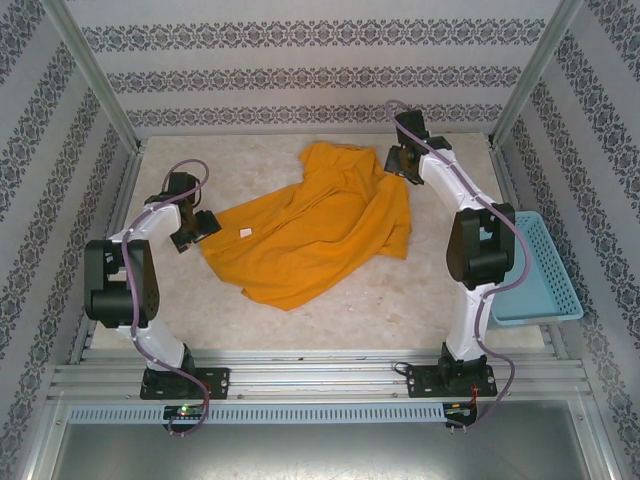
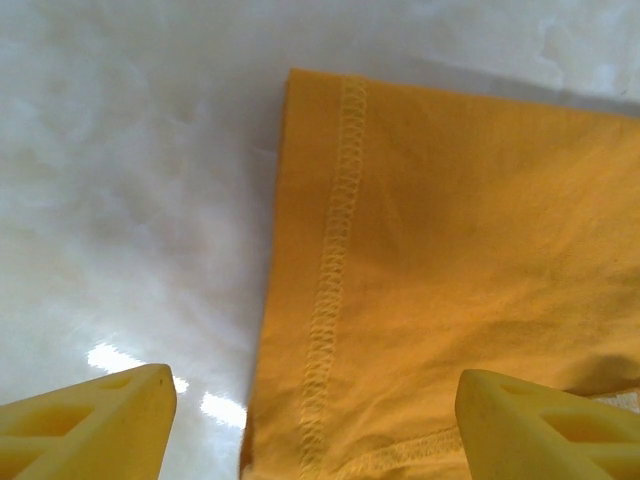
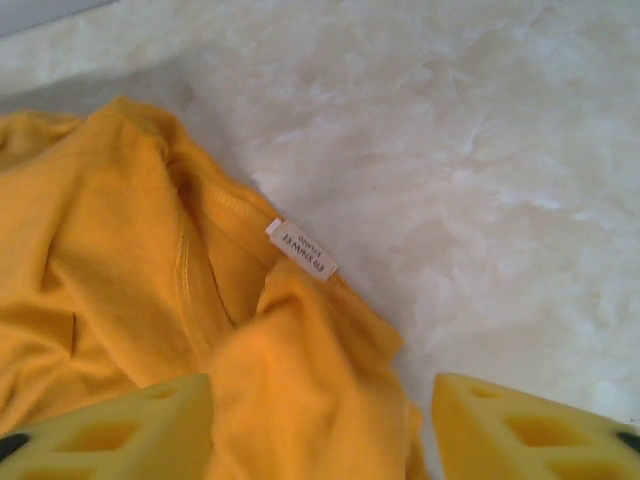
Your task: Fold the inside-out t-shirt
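Orange t-shirt [image 1: 310, 235] lies crumpled mid-table on the surface [image 1: 420, 300]. Left end effector [image 1: 200, 228] at its 9 o'clock edge, jaws apart over the hem [image 2: 335, 260] (stitching faces up). Right end effector [image 1: 400, 165] at its 1 o'clock, jaws apart over the collar [image 3: 215, 215] by the tag [image 3: 301, 249].

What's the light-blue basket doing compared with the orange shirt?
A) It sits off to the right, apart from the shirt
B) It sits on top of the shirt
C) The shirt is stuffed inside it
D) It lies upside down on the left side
A: the basket sits far to the right, clear of the t-shirt lying in the middle.
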`<action>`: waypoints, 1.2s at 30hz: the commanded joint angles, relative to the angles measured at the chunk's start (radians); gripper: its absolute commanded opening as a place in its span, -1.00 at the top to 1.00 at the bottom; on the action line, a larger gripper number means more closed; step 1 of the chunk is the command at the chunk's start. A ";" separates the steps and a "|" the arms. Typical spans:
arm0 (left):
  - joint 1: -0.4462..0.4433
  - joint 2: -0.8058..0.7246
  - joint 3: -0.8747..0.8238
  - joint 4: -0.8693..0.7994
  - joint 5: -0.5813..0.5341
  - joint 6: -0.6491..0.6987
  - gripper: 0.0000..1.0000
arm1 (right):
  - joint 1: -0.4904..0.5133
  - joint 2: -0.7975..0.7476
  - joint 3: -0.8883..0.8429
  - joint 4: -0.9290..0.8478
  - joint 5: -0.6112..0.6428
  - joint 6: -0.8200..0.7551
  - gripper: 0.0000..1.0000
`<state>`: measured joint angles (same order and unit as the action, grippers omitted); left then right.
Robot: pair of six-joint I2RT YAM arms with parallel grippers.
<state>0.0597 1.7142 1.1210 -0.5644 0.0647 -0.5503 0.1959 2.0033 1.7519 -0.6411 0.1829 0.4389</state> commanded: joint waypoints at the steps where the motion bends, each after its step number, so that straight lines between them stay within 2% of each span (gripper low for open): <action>1: -0.021 0.033 0.037 0.030 0.024 0.011 -0.42 | 0.094 -0.149 -0.137 -0.033 0.022 -0.059 -0.41; 3: -0.021 0.061 0.057 0.028 0.027 0.015 -0.32 | 0.148 -0.219 -0.257 -0.003 -0.023 -0.045 -0.46; 7: -0.020 0.114 0.092 0.025 0.043 0.020 -0.05 | 0.351 -0.298 -0.476 0.091 -0.127 -0.001 -0.52; 11: -0.020 0.130 0.095 0.039 0.058 0.018 0.21 | 0.518 -0.265 -0.565 0.144 -0.184 0.079 -0.57; 14: -0.019 0.138 0.090 0.043 0.064 0.016 0.41 | 0.553 -0.214 -0.571 0.101 -0.150 0.146 -0.57; 18: -0.018 0.135 0.071 0.046 0.078 0.006 0.71 | 0.490 -0.143 -0.589 0.083 -0.134 0.191 -0.50; 24: -0.009 0.049 -0.058 0.099 0.099 -0.015 0.97 | 0.327 -0.031 -0.488 0.070 -0.166 0.174 -0.40; 32: -0.006 -0.140 -0.295 0.166 0.196 -0.093 1.00 | 0.183 0.123 -0.193 -0.035 -0.125 0.090 -0.37; 36: -0.073 -0.244 -0.429 0.196 0.245 -0.150 1.00 | 0.120 0.195 -0.061 -0.042 -0.132 0.038 -0.38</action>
<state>0.0315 1.5208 0.7536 -0.4042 0.2558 -0.6373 0.3557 2.1540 1.6119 -0.6392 0.0212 0.5327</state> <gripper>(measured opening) 0.048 0.689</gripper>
